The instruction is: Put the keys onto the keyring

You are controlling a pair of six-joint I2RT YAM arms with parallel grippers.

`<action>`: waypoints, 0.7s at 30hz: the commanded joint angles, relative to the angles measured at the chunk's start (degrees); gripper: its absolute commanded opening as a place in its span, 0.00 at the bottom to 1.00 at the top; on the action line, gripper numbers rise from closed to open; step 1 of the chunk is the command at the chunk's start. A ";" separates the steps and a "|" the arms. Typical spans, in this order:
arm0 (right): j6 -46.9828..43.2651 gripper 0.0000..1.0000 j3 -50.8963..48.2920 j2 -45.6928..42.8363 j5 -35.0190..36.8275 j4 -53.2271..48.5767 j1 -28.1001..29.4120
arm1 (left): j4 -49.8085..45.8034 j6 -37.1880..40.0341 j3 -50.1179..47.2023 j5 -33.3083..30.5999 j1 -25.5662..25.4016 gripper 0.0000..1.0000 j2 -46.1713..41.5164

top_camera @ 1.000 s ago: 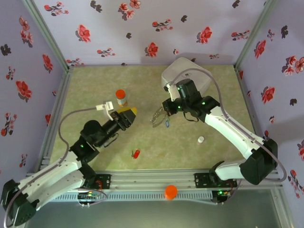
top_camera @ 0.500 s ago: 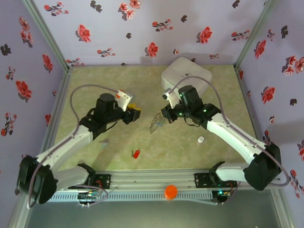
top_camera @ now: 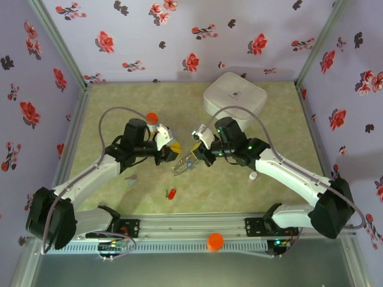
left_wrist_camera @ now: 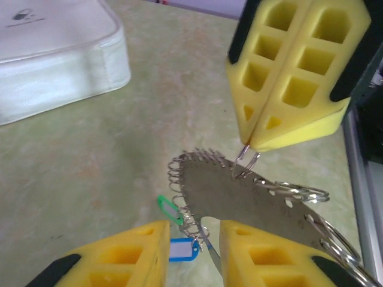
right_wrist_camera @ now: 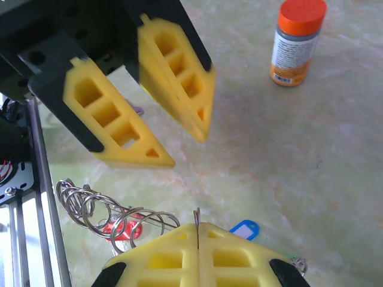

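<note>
The keyring (top_camera: 181, 167) is found between the left tool (top_camera: 175, 153) and the right tool (top_camera: 192, 158). The bottle (top_camera: 152, 118) is placed just behind the left tool, the case (top_camera: 234, 95) behind the right tool. One key (top_camera: 172, 193) is laid on the desk (top_camera: 108, 107) before both.

The left arm (top_camera: 90, 179) and right arm (top_camera: 287, 170) bend inward, grippers facing each other, near but apart. The left gripper (right_wrist_camera: 184, 148) has its fingers parted; the right gripper (left_wrist_camera: 254, 143) has its fingers pressed together.
</note>
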 commanded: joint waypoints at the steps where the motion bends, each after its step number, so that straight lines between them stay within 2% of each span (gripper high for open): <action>1: -3.90 0.00 -0.78 -0.05 -3.04 2.72 0.89 | 2.09 3.29 -0.52 5.46 0.03 0.27 1.56; 13: -8.09 0.00 -2.05 0.29 -2.30 1.69 2.78 | 2.29 7.23 -2.75 14.47 -0.89 0.23 3.74; 18: -8.44 0.00 -1.67 0.82 -2.51 0.45 3.43 | -2.12 12.85 -2.44 14.59 -0.95 0.24 4.31; 21: -8.62 0.00 -1.36 1.41 -3.25 0.21 4.13 | -1.77 13.34 -2.37 14.61 -1.54 0.23 4.99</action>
